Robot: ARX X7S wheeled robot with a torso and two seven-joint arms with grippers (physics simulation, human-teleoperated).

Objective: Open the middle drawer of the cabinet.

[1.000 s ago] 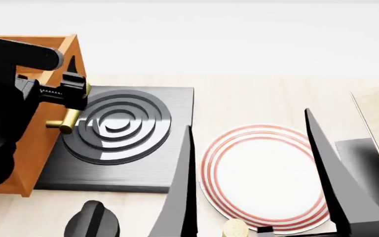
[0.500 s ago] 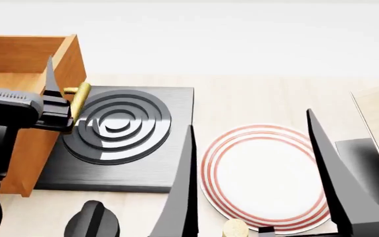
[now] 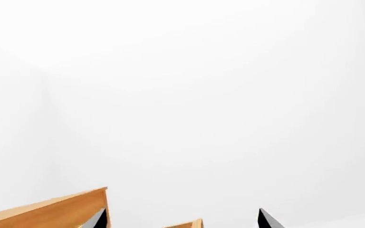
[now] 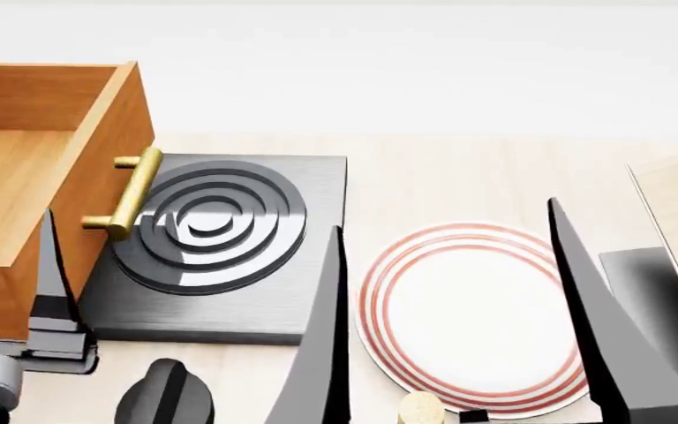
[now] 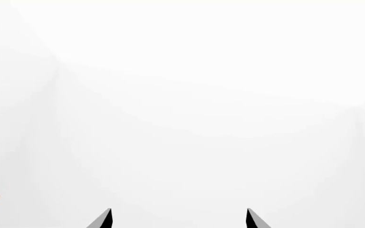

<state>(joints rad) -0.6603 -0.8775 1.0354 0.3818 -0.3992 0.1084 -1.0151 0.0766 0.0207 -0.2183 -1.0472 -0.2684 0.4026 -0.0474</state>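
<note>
The middle drawer [image 4: 33, 185] stands pulled out, its pale inside showing, just above and beside the left gripper [image 4: 50, 291]; that claw grips nothing, though its spread I cannot tell; the right gripper [image 4: 457, 318] gapes wide and empty; the drawer looks rigid, sliding on rails, best taken by its smooth, probably slippery brass handle [image 4: 131, 194]; no writing is legible.
</note>
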